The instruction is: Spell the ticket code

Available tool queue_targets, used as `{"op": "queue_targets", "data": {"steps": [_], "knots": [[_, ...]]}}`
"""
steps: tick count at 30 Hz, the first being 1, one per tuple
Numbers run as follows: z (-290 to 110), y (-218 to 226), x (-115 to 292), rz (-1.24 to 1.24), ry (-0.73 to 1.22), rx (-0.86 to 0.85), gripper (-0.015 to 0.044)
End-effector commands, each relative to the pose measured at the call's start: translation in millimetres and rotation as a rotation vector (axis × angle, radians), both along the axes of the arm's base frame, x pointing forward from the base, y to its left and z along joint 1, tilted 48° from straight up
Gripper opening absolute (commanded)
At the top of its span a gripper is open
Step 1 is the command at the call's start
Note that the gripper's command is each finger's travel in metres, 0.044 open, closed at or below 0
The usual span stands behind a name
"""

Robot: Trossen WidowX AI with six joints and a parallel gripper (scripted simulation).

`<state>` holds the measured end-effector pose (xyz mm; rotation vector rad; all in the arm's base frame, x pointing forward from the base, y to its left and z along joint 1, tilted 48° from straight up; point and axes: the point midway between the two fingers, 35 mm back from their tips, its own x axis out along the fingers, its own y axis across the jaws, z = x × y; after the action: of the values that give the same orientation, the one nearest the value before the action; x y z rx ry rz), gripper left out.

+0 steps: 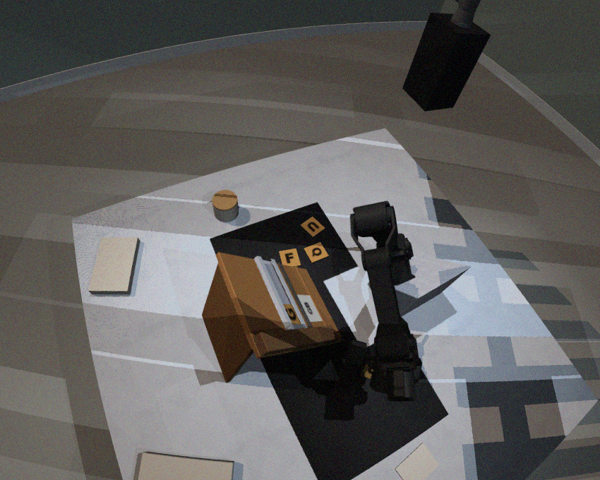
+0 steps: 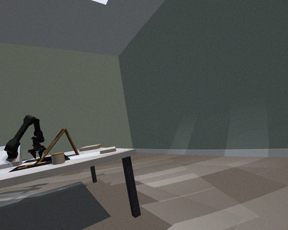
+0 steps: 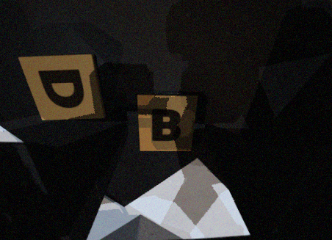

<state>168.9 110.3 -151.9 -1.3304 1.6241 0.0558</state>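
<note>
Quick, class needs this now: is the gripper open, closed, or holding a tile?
Gripper: open, holding nothing; jaws apart, poised above the B tile.
</note>
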Motion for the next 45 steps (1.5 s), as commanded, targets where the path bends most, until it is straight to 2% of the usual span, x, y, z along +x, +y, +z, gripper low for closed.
{"op": "queue_targets", "data": {"steps": [1,22,38,45], "knots": [[-4.1,-7.2,-0.3,0.005,0.004,-0.01,0.034],[-7.7,-11.4,0.2,0.005,0.004,-0.01,0.034],[-8.3,-11.0,-0.5,0.005,0.004,-0.01,0.0233],[-3.7,-6.6,-1.7,0.005,0.004,-0.01,0.005]]}}
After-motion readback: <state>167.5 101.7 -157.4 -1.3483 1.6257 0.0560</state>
